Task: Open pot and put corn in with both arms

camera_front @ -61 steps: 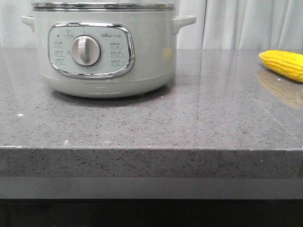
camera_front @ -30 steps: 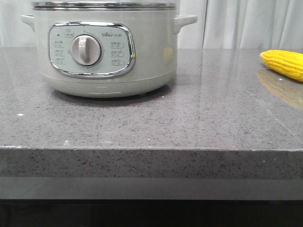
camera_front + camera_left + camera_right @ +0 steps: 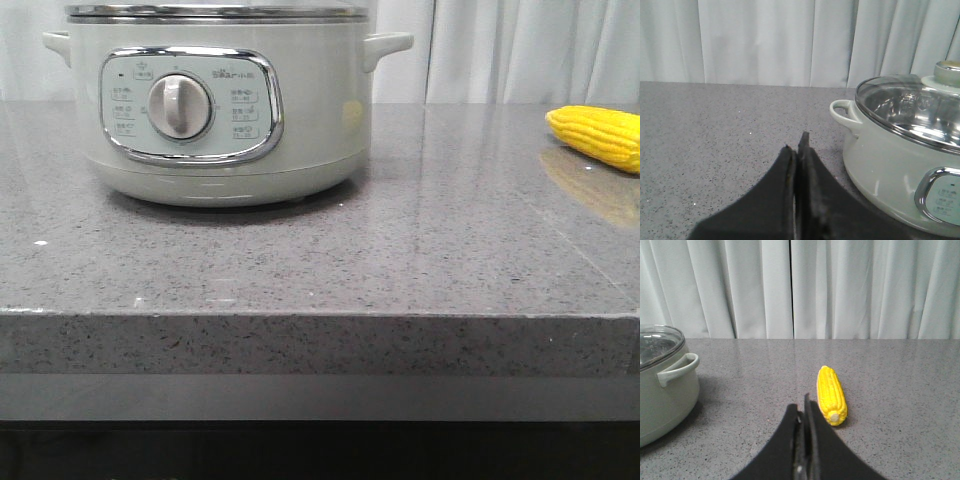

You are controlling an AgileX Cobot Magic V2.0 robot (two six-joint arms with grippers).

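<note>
Grey stone countertop (image 3: 420, 260); pale-green electric pot (image 3: 215, 110) stood toward its left side, glass lid (image 3: 912, 107) seated; corn cob (image 3: 598, 135) lay at the right edge, well apart. Left gripper (image 3: 799, 150) and right gripper (image 3: 803, 410) had fingers pressed together, empty. Risk: closed fingers could nudge the cob off the edge, or slip on the lid knob (image 3: 947, 72).
</note>
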